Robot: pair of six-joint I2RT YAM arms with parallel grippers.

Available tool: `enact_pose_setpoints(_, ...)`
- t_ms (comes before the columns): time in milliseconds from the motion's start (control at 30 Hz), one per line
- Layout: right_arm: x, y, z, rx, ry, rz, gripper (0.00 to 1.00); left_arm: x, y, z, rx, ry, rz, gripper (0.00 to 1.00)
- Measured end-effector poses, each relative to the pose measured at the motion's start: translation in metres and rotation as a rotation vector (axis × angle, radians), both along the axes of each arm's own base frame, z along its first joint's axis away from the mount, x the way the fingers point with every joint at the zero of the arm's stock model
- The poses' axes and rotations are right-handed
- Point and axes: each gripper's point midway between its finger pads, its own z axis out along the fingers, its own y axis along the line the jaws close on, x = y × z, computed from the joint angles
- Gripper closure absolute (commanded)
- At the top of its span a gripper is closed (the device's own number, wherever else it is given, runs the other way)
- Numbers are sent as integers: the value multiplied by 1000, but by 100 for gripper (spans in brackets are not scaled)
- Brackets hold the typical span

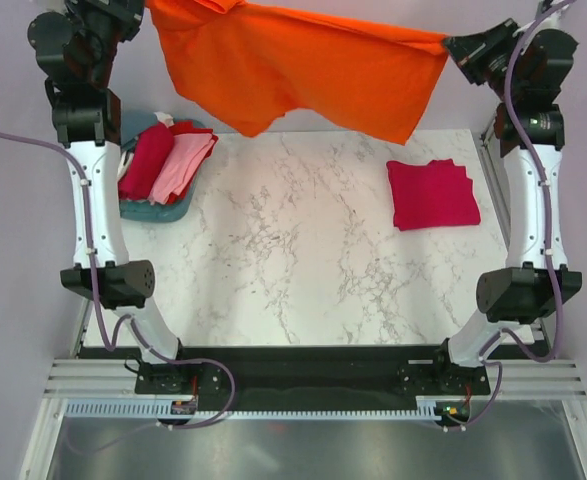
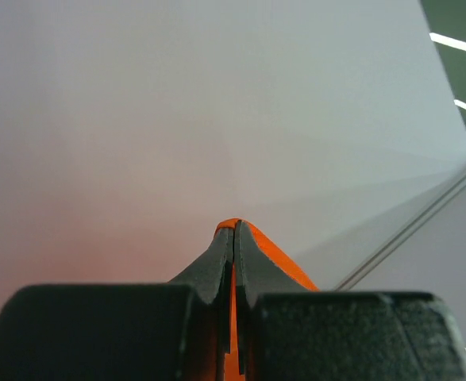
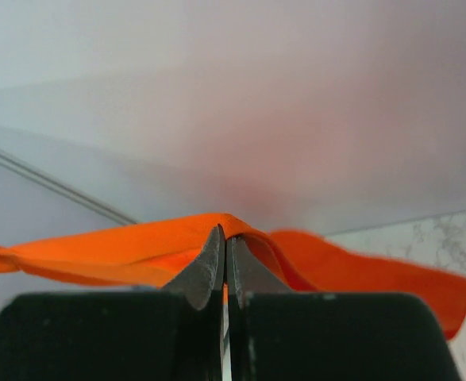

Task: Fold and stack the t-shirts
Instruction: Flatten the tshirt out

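Both arms hold the orange t-shirt (image 1: 293,70) up off the counter (image 1: 303,260): my left end effector (image 1: 145,10) is clamped tight on one upper edge and my right end effector (image 1: 451,45) on the other, each pinching orange cloth in its wrist view, so the shirt hangs spread between them over the counter's far side. A folded crimson-pink t-shirt (image 1: 433,193) lies flat on the right. Well apart at the far left, a dark red shirt (image 1: 145,160) and a light pink shirt (image 1: 183,165) rest side by side in a teal basket (image 1: 158,210).
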Motion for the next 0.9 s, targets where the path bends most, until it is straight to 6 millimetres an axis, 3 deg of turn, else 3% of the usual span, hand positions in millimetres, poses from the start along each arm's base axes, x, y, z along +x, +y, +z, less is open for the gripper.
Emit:
enact_pose_setpoints(67,11,6,-32,22,55,43,100,12,4,-15,10,14,5,98)
enact_pose_setpoints(133,22,11,-77,46,133,76,100,29,3,-46,27,71,-5,98)
enact_pose_setpoints(267,35,16,-199,103,369,117,100,59,-2,-157,50,297,-38,98)
enact_pose_setpoints(300,34,17,-228,113,421,122,100,62,-3,-194,51,361,-45,98)
enact_pose_setpoints(333,28,18,-261,125,490,127,100,60,-3,-226,49,427,-50,98)
enact_pose_setpoints(400,17,20,-304,133,579,132,100,45,-4,-294,39,558,-57,98)
enact_pose_setpoints(467,3,22,-337,132,647,141,100,18,-4,-345,27,668,-53,98)
enact_pose_setpoints(533,-9,24,-361,122,682,155,100,-14,-3,-377,11,724,-35,98)
enact_pose_setpoints(633,-32,27,-396,108,744,169,100,-49,-2,-389,2,732,-15,98)
enact_pose_setpoints(667,-42,28,-409,106,774,171,100,-70,-3,-388,3,707,-11,98)
enact_pose_setpoints(767,-76,31,-443,93,855,178,100,-98,-5,-386,6,660,-11,98)
enact_pose_setpoints(900,-116,32,-461,68,897,178,100,-130,-7,-409,6,679,-13,98)
